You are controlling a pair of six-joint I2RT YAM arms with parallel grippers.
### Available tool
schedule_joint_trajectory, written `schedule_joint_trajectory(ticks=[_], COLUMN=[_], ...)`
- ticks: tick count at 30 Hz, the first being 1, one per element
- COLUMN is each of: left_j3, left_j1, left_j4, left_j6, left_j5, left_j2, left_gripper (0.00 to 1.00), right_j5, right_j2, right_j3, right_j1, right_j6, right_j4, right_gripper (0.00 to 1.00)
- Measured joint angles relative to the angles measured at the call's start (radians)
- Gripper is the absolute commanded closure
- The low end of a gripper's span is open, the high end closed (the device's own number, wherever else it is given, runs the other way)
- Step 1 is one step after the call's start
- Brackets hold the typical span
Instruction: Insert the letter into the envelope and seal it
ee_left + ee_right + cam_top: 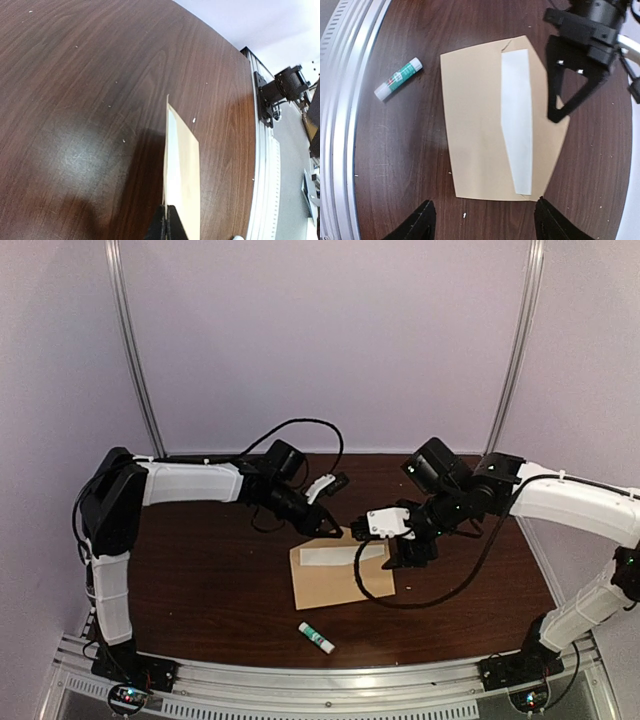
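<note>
Overall, envelope (325, 590) on dark table (200, 580), lilac walls (330, 340)

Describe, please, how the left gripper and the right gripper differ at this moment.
The left gripper is shut, pinching the flap of the envelope; the right gripper is open and holds nothing. The left gripper touches the envelope; the right gripper hangs above it, apart. Both are black, two-fingered.

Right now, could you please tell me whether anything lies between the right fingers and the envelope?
Nothing visible does. The open right fingers face the envelope directly; the glue stick lies off to the side.
</note>
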Motion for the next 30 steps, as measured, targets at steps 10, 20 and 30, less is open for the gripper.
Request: schedule_joint_trajectory(ticks=[10, 20, 30], left_j3=[0.000, 0.000, 0.000], left_j1=[0.002, 0.002, 0.009], left_j4=[0.089, 0.109, 0.111], left_j6=[-0.141, -0.185, -0.196], left_j5=[-0.008, 0.031, 0.047], left_j2=[0.006, 0.019, 0.023], left_gripper=[1.00, 1.00, 1.00], right_j5=[-0.024, -0.003, 0.003], right_j2=[0.130, 0.261, 0.340], right_j3=[-0.111, -0.056, -0.041], right_j1=[0.003, 0.003, 0.007], right_j6=[-0.018, -0.030, -0.026], right_j4=[0.214, 0.362, 0.383], right_gripper=[0.18, 0.16, 0.16])
